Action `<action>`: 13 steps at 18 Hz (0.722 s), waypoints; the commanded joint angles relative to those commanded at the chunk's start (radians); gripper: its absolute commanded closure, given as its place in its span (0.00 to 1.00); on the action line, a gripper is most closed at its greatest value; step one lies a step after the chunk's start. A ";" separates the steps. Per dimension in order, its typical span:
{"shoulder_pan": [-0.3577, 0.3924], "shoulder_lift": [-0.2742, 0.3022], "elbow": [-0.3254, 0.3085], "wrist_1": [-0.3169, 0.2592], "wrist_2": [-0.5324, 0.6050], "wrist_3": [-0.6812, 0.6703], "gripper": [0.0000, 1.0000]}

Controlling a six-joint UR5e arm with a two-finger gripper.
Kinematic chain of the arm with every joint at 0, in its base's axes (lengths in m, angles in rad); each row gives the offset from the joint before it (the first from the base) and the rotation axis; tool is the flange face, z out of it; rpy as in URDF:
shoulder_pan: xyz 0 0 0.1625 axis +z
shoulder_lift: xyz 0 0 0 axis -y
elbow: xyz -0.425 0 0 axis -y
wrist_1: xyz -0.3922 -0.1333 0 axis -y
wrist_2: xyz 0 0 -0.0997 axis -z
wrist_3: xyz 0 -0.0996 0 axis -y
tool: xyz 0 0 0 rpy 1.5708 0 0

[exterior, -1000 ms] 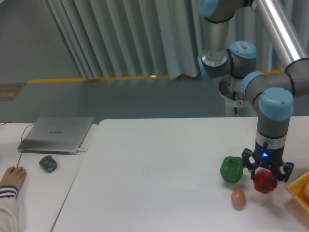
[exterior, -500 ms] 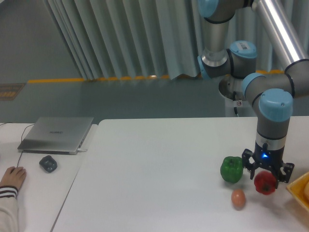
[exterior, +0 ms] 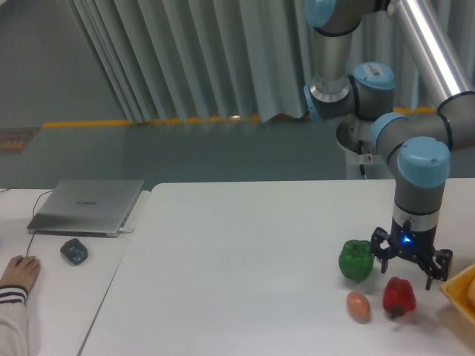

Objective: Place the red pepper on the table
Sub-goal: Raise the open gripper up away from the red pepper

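Small glossy red bell pepper [exterior: 398, 296] rests on the white tabletop [exterior: 245, 267], right of the green bell pepper [exterior: 356, 259]; tool [exterior: 410, 268] above it, spread wide, holding nothing.

White worktop [exterior: 245, 259], flat, rounded corners. Three items on it, all at the right end: green pepper [exterior: 356, 259], red pepper [exterior: 398, 295] nearer the front and to its right, orange-pink egg-shaped thing [exterior: 358, 305] just beside the red pepper's left. None of the three touching. Yellow tray edge [exterior: 459, 291] at far right.
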 joint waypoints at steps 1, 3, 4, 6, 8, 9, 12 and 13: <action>-0.002 0.000 0.006 0.002 -0.002 0.002 0.00; 0.000 0.000 0.011 0.011 0.002 0.002 0.00; 0.002 0.003 0.011 0.008 0.002 0.006 0.00; 0.003 0.012 0.012 0.002 0.003 0.018 0.00; 0.003 0.025 0.012 -0.003 0.003 0.021 0.00; -0.001 0.026 0.011 -0.009 0.005 0.049 0.00; -0.003 0.054 0.011 -0.098 0.069 0.269 0.00; -0.003 0.067 0.012 -0.124 0.083 0.340 0.00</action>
